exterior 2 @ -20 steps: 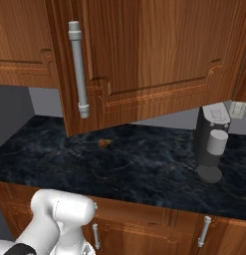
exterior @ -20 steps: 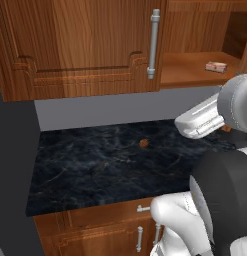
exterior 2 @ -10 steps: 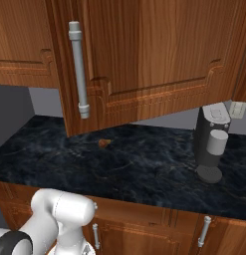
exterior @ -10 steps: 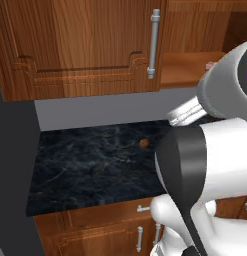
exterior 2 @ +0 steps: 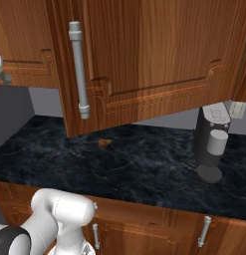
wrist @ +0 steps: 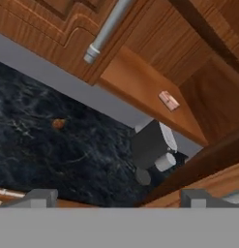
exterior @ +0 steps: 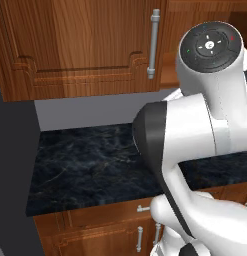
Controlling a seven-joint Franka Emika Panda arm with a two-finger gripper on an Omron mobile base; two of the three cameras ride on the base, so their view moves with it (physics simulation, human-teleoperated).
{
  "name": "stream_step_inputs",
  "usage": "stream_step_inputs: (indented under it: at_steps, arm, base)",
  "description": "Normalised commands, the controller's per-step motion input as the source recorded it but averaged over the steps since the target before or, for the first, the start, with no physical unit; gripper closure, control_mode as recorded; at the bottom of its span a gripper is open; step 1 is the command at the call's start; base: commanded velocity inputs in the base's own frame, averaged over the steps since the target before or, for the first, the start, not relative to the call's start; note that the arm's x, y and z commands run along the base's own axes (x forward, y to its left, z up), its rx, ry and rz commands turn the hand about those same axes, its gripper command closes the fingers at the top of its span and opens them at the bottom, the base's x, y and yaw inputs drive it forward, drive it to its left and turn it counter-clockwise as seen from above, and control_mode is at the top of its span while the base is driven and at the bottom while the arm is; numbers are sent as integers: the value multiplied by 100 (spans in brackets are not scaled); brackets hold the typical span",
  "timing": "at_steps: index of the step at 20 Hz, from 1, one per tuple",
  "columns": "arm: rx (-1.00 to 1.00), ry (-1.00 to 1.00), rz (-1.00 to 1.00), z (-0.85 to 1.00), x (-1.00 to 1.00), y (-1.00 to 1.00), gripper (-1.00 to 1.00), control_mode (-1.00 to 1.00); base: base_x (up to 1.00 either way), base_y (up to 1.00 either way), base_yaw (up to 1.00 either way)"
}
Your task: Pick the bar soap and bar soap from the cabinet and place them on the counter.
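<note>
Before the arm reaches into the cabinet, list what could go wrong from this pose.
1. The bar soap lies small and flat on the cabinet shelf; the open gripper is far off, and could push the soap deeper instead of gripping it.
2. The open cabinet door hangs over the counter; the arm's elbow may strike it on the way in.
3. The dark appliance stands below the shelf, so a dropped soap could land against it.
</note>
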Motion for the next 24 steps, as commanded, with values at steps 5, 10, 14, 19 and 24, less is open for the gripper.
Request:
stream_step_inputs:
  at_steps: [5,10,14,19,24]
  arm:
    - [-7,11,-3,0,57,-33,-100,-100]
    - [-17,-1,0,0,37,-3,-100,-100]
    - [-30,-1,-5,0,25,0,-100,-100]
    - [-19,3,-7,0,23,-10,-100,-100]
    - [-5,10,-7,0,16,-42,-100,-100]
  base:
    - [0,0,0]
    - [0,0,0]
    - [0,0,0]
    - [0,0,0]
    - [0,0,0]
